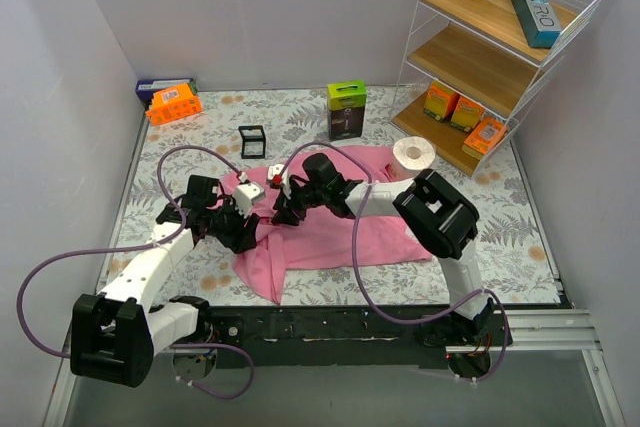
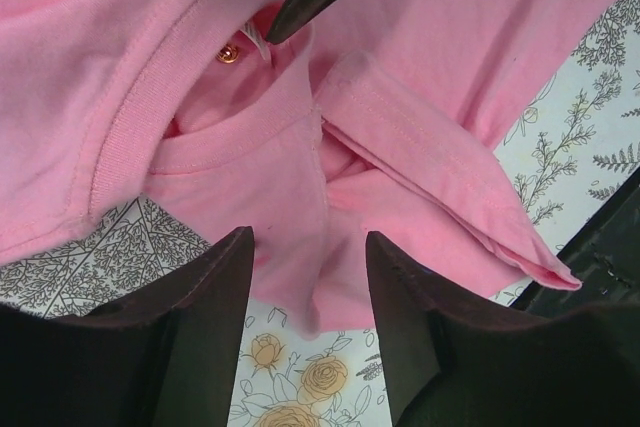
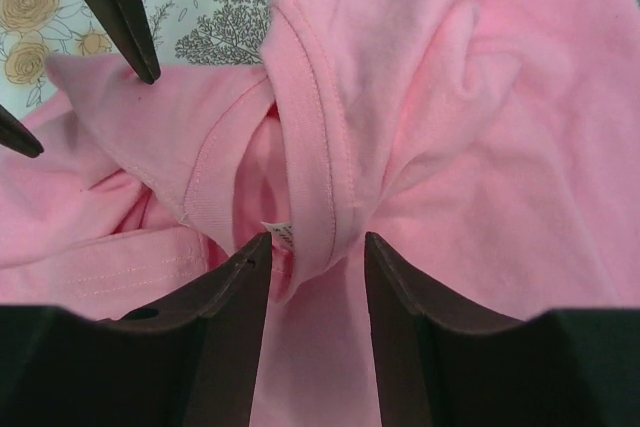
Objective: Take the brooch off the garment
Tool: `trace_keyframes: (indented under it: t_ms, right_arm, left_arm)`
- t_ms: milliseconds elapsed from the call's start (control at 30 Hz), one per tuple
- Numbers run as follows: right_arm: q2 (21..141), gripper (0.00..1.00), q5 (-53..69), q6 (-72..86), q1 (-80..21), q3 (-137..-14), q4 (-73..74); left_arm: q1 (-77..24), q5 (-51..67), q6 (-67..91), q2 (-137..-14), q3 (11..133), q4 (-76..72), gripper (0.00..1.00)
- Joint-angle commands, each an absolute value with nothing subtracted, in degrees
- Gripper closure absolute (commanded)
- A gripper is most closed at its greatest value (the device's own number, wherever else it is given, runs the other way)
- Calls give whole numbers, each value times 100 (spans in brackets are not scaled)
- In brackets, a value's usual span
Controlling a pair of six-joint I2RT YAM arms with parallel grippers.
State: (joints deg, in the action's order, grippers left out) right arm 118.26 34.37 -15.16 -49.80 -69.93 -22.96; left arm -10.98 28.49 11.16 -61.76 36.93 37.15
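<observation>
The pink garment (image 1: pixel 340 232) lies rumpled on the floral table cover. In the left wrist view its collar (image 2: pixel 130 137) shows, with the brooch (image 2: pixel 228 53), a small gold stud, just inside the neckline by a white label. My left gripper (image 2: pixel 308 257) is open and empty, low over the garment's folded edge (image 2: pixel 300 177). My right gripper (image 3: pixel 312 257) is open, its jaws either side of the raised collar rib (image 3: pixel 305 147). One right fingertip (image 2: pixel 300 7) points down beside the brooch. In the top view both grippers meet at the garment's left end, the left (image 1: pixel 245 232) and the right (image 1: pixel 283 209).
A green-and-black box (image 1: pixel 346 109), a small black frame (image 1: pixel 252 139) and a paper roll (image 1: pixel 413 155) stand behind the garment. An orange box (image 1: pixel 174 104) is at the back left. A wire shelf (image 1: pixel 500 47) with boxes fills the back right.
</observation>
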Motion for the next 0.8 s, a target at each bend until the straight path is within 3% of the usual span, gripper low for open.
trace_keyframes:
  t_ms: [0,167,333,467,633,667,767]
  right_arm:
    - [11935,51,3305,-1503,-5054,-7154,-2619]
    - [12015,60,2857,-1406,-5054,-7268,-2619]
    - [11953,73,2839,-1231,-4984,-7461,-2453]
    - [11874,82,3084,-959,-4878,-7611,-2057]
    - [11795,90,3471,-695,-4720,-7620,-1618]
    - [11778,91,3515,-642,-4694,-7611,-1565]
    - [11742,93,3691,-265,-4518,-7585,-1354]
  left_arm:
    - [-1099,2892,984,-6099,3639,3718,53]
    - [-1099,2962,914,-6196,3647,3762,61]
    - [-1099,3198,712,-6240,3665,3911,88]
    - [-1099,3339,554,-6275,3639,3999,100]
    - [-1107,3366,518,-6364,3683,4026,98]
    - [-1107,3358,536,-6320,3665,3982,85]
    - [-1125,3366,545,-6021,3595,3912,62]
